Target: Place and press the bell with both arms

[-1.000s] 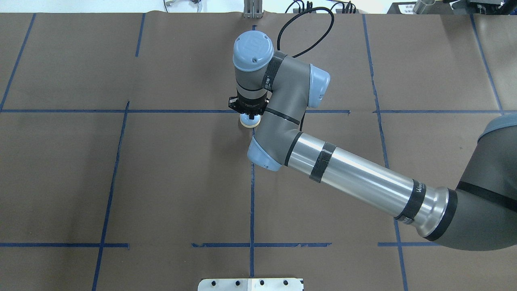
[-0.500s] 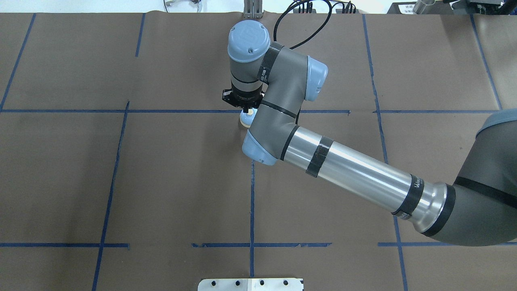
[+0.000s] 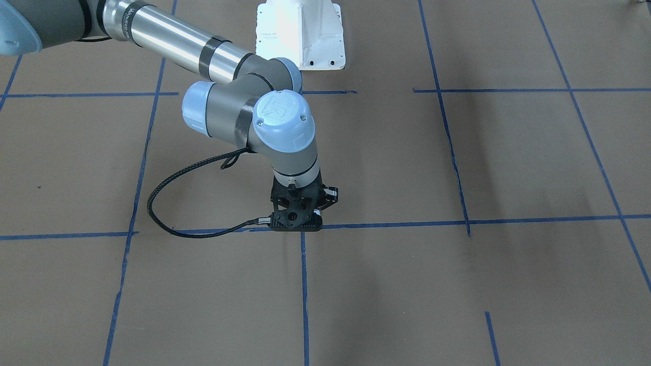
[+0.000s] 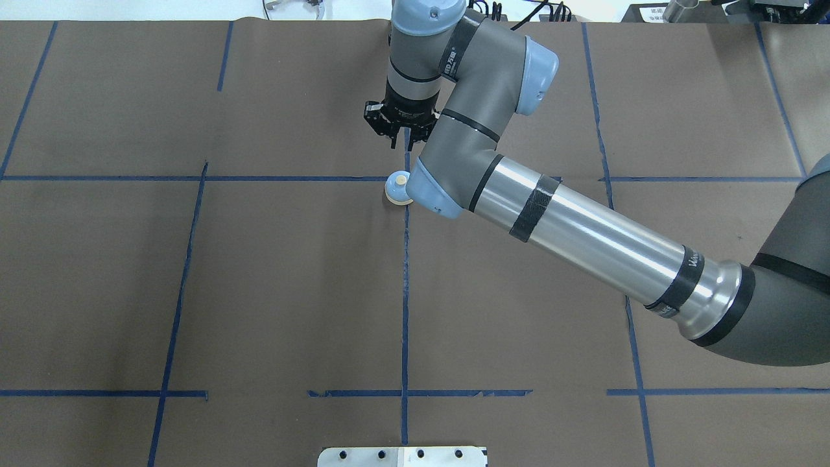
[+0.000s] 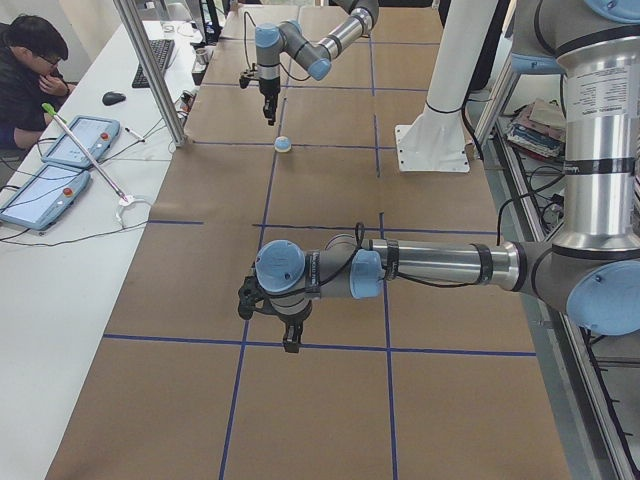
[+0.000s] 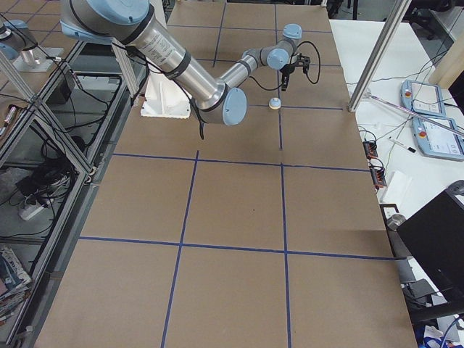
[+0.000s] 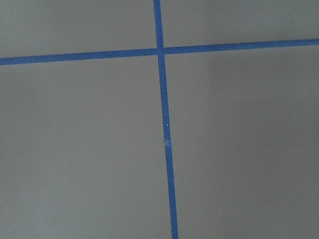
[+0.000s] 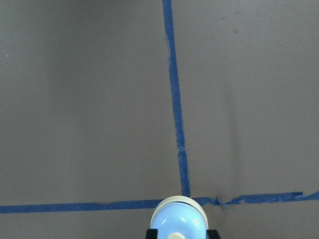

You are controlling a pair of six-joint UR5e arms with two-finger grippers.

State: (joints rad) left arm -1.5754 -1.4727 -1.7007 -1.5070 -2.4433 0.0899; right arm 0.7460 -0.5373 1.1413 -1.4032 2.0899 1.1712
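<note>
The bell (image 4: 395, 189), a light-blue dome with a cream base and button, stands on the brown table at a blue tape crossing. It also shows in the exterior left view (image 5: 284, 145), the exterior right view (image 6: 274, 104) and at the bottom edge of the right wrist view (image 8: 179, 219). My right gripper (image 4: 403, 141) hangs open and empty, raised and just beyond the bell on the far side. In the front-facing view its black body (image 3: 296, 216) hides the bell. My left gripper (image 5: 290, 345) points down over another tape crossing far to the left. I cannot tell whether it is open or shut.
The white pedestal base (image 3: 300, 30) stands at the robot's side of the table. A black cable (image 3: 168, 213) loops beside the right wrist. A side table with tablets (image 5: 60, 165), a seated person (image 5: 25, 70) and a metal post (image 5: 150, 70) lie along the far edge.
The right gripper was down over the bell. It has lifted off and moved away from the robot. The bell stays at the tape crossing.
</note>
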